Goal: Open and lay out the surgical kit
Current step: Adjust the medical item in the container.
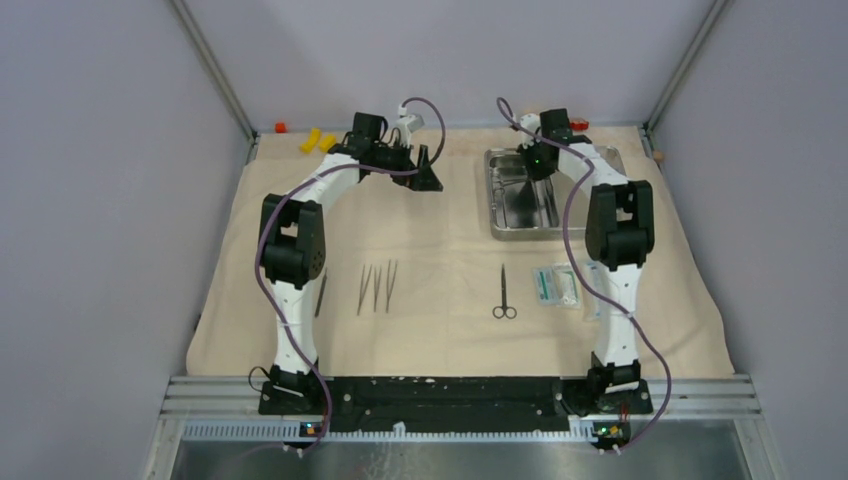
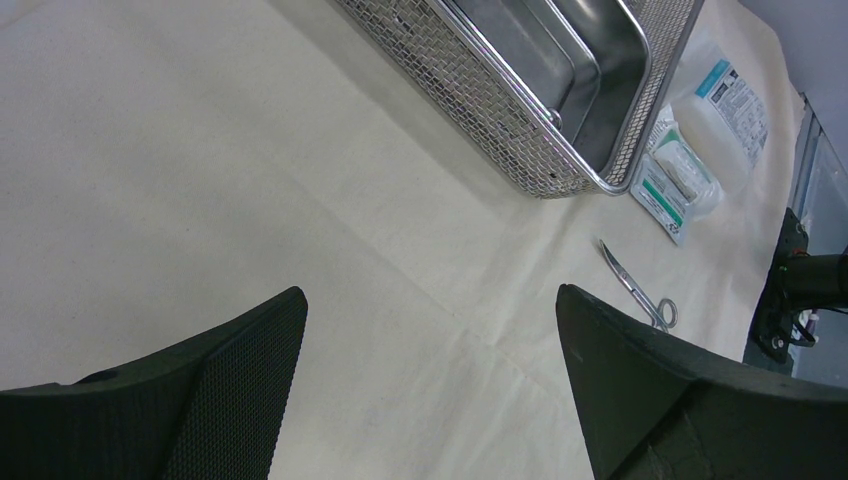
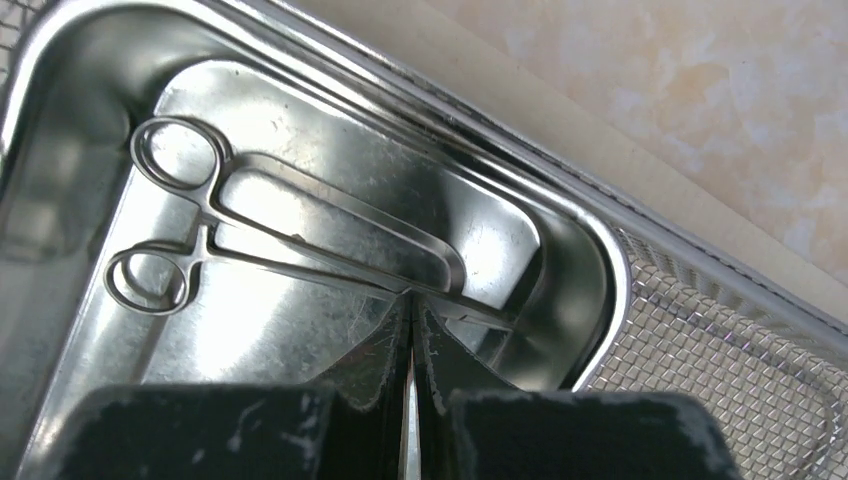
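The beige cloth wrap (image 1: 440,250) lies opened flat and covers most of the surface. On it, toward the far right corner, the steel tray (image 1: 510,215) sits inside a wire mesh basket (image 2: 470,90).

The right fingers (image 1: 533,166) reach down into the tray at its far end. In the right wrist view they are clenched shut (image 3: 410,340), pad against pad. Their tips meet the jaw end of a pair of ring-handled forceps (image 3: 207,215) that lies flat on the tray floor (image 3: 250,350). I cannot tell whether any metal is pinched between them.

The left fingers (image 1: 428,166) hang over bare cloth near the far edge, just left of the tray. They are spread wide (image 2: 250,370) and hold nothing, with only cloth (image 2: 200,150) beneath them.

Three thin tweezers (image 1: 377,287) lie side by side left of the middle, toward the near edge, close to the left arm. The scissors (image 1: 504,293) lie alone around the middle, handles toward the near edge, and also show in the left wrist view (image 2: 635,287). Just right of them sit the white-and-teal packets (image 1: 555,285), between the tray and the near edge and partly hidden by the right arm. In the left wrist view the packets (image 2: 690,170) lie close to the basket's corner.

At the far left corner of the cloth are two yellow blocks (image 1: 316,141) and a red block (image 1: 281,127).
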Controlling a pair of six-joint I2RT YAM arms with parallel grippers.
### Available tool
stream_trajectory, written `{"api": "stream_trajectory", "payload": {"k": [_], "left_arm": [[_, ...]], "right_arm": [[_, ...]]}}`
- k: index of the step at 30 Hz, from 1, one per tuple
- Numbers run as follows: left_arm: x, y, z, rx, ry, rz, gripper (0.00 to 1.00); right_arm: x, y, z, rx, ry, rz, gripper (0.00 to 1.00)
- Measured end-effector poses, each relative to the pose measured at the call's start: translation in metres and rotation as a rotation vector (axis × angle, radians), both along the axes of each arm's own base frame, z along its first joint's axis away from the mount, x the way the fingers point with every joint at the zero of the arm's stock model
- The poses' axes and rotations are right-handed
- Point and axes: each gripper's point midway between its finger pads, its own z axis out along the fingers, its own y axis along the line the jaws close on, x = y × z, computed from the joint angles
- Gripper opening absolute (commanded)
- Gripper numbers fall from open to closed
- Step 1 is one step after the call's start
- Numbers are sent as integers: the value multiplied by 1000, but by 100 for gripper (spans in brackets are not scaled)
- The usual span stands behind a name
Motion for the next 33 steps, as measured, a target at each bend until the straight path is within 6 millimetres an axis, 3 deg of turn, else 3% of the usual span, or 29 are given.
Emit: {"api": "stream_trajectory", "payload": {"k": [13,19,27,33], "left_arm": [[4,6,-1,4,-2,17,99],[4,6,-1,4,-2,17,99],[4,7,-1,4,-2,19,99],[5,9,0,2,5,26,99]], "right_arm": [[12,22,19,75,-49,-25,2],[7,47,22,148,-31,0,2],[14,83,45,208,-71,53,2],[14,91,29,205,-44,60,1]]}}
